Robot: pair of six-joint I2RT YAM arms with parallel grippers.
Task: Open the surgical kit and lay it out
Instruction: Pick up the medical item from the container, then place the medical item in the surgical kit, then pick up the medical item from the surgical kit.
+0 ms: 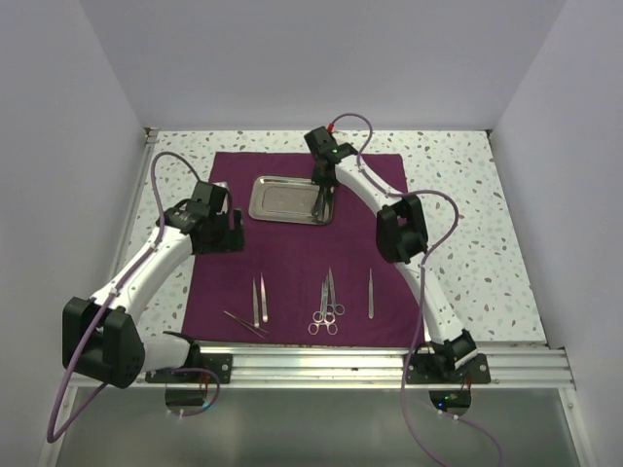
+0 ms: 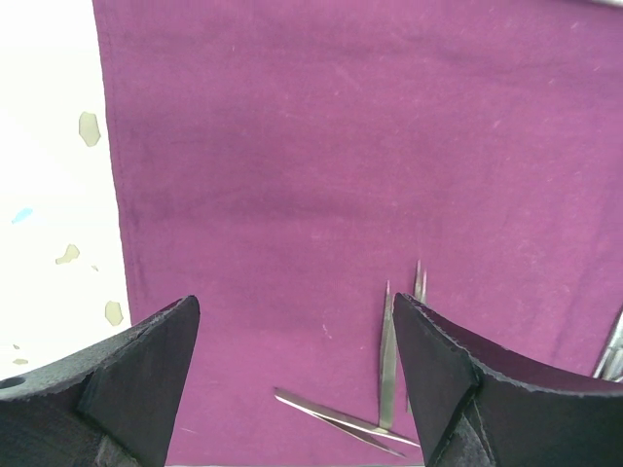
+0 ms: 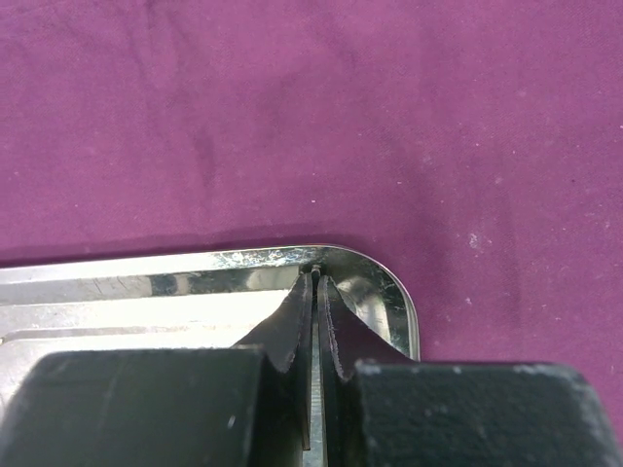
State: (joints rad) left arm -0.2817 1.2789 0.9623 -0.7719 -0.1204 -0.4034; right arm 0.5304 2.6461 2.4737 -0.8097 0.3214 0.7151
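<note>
Top external view shows the cloth (image 1: 292,263), dark purple, spread flat on the speckled counter (image 1: 467,195). The shiny steel tray (image 1: 277,197) lies at the cloth's far centre. Slim silver instruments line the near edge: tweezers (image 1: 258,302) at left, scissors (image 1: 329,302) in the middle, one more tweezer (image 1: 371,294) at right. Left jaws hang over the cloth's left part, wide open and holding nothing. Right jaws reach into the tray's right end.

Right wrist view alone shows these jaws closed on a thin silver strip (image 3: 314,389) at the tray's rounded corner; its type cannot be told. Left wrist view shows one tweezer lying crosswise under the upright pair.
</note>
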